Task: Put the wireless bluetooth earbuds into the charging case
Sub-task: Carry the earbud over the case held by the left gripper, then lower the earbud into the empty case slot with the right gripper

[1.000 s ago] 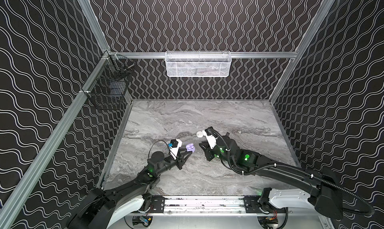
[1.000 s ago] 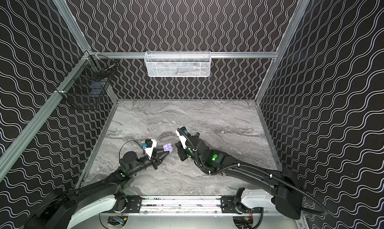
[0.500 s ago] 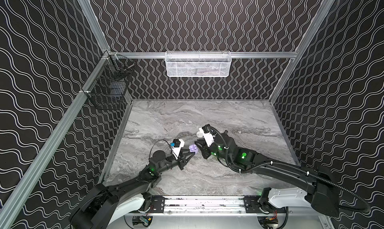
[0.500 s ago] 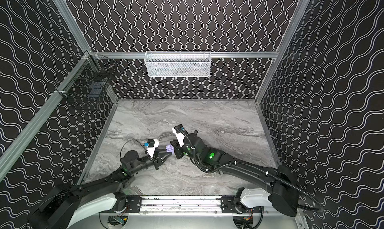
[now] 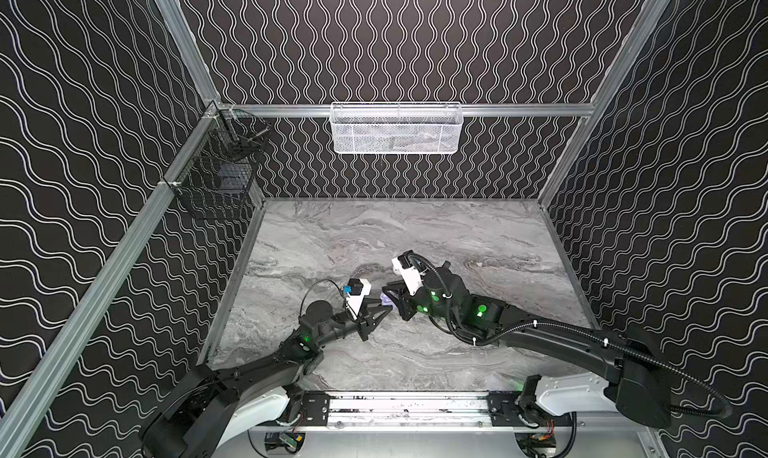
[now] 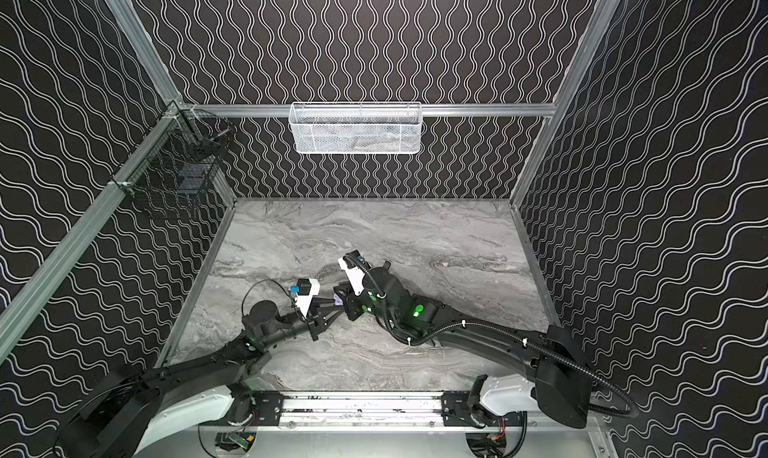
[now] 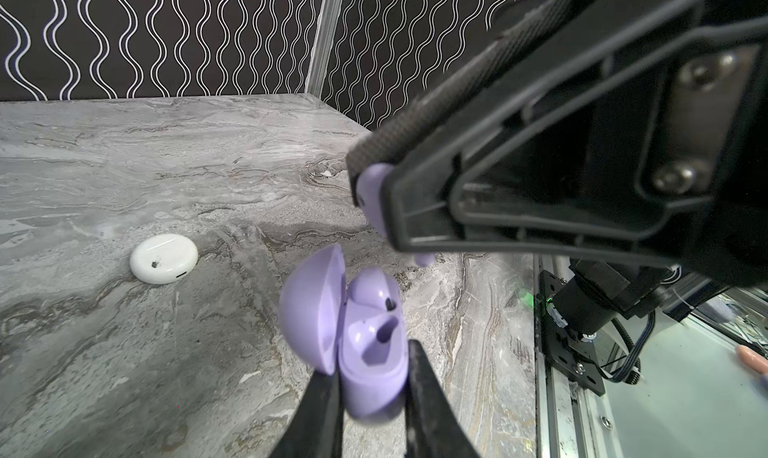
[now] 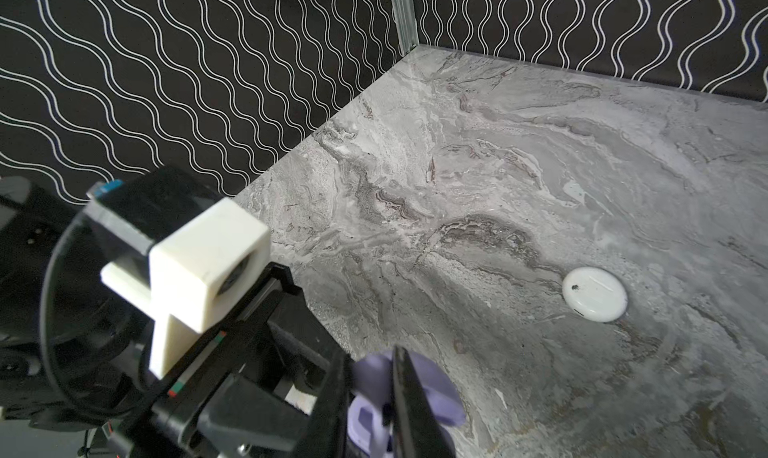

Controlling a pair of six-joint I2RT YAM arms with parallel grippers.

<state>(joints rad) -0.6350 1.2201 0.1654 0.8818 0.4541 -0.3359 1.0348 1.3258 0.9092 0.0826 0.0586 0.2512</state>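
Gripping a round glossy lavender charging case (image 7: 345, 339), the left tool (image 7: 369, 358) is clamped narrow on the case base with one black finger on each side. The lid is hinged open, the case is tilted, and it appears clear of the grey marble-pattern counter (image 7: 124, 164). The right tool (image 7: 374, 202) is pinched tight on a tiny stemmed lavender earbud (image 7: 371, 183). The earbud's head sits between the fingertips and its stem tip pokes out past the lower finger, just above the open case and not touching it.

The left wrist view shows the case interior. One socket is empty; the other is filled by a rounded lavender shape, and I cannot tell whether that is a seated earbud. In the right wrist view the right tool (image 8: 370, 393) crosses in front of the blurred case (image 8: 436, 393), so the earbud is not separable there. The left arm's white camera block (image 8: 208, 260) crowds the near side. In both top views the left tool (image 5: 384, 309) (image 6: 331, 307) and right tool (image 5: 391, 295) (image 6: 340, 295) meet tip to tip. Only a lavender speck shows between them.

A closed round white plastic case (image 7: 164, 258) (image 8: 594, 294) lies flat on the counter, well apart from the tools. It shows in the wrist views only. A white mesh basket (image 5: 397, 129) hangs on the rear wall and a black wire basket (image 5: 220, 173) on the left wall.
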